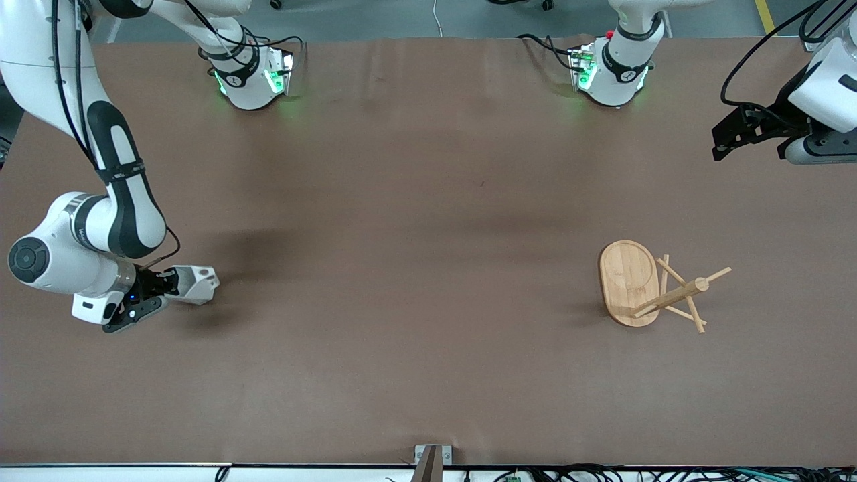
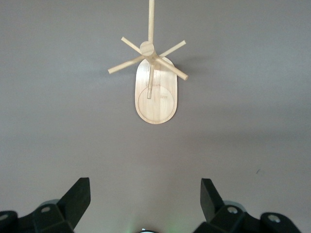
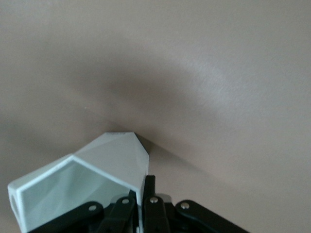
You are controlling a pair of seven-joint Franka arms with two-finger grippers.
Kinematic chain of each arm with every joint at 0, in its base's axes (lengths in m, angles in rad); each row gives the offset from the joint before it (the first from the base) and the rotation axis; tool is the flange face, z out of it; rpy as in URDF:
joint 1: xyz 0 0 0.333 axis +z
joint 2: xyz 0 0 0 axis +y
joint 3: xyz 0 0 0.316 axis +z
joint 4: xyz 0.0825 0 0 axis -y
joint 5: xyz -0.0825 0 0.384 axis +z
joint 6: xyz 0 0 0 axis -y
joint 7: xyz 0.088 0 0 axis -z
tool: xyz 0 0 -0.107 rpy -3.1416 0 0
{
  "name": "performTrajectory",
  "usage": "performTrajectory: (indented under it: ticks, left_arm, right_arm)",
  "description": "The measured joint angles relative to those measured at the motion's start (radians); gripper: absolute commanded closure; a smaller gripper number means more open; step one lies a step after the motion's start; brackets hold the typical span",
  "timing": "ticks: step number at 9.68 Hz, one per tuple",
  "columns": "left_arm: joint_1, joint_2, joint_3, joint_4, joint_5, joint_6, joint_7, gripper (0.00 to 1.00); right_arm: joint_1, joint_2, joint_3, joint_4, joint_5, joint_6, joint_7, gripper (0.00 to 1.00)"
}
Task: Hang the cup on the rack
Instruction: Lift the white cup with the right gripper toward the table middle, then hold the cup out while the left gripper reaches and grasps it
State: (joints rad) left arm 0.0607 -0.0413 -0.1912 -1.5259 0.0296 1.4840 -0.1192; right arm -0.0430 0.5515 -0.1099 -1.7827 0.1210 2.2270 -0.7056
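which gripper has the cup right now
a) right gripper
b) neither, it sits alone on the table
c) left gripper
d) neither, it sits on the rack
a: the right gripper is shut on the wall of the white cup at the right arm's end of the table, while the left gripper waits open, above and away from the rack.

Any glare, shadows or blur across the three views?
Front view: even light, green glow at both arm bases, soft shadow beside the cup. Left wrist view: sharp, rack casts a faint shadow. Right wrist view: cup fills a corner, close and soft, broad dark shadow on the table.
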Motion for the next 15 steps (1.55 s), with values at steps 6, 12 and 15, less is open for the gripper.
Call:
performTrajectory:
  ticks: [6, 12, 15]
  left_arm:
    - [-0.002, 0.011, 0.000, 0.011, 0.000, -0.004, 0.000, 0.00]
    - [-0.025, 0.014, -0.024, 0.011, -0.014, -0.012, 0.022, 0.00]
    - [-0.150, 0.019, -0.121, 0.016, -0.091, -0.004, 0.056, 0.00]
  right_arm:
    - [0.015, -0.159, 0.166, 0.023, 0.198, -0.143, 0.330, 1.00]
    - [0.053, -0.160, 0.357, 0.129, 0.708, -0.140, 0.510, 1.00]
    - [0.061, -0.158, 0.437, 0.133, 0.977, -0.139, 0.515, 1.00]
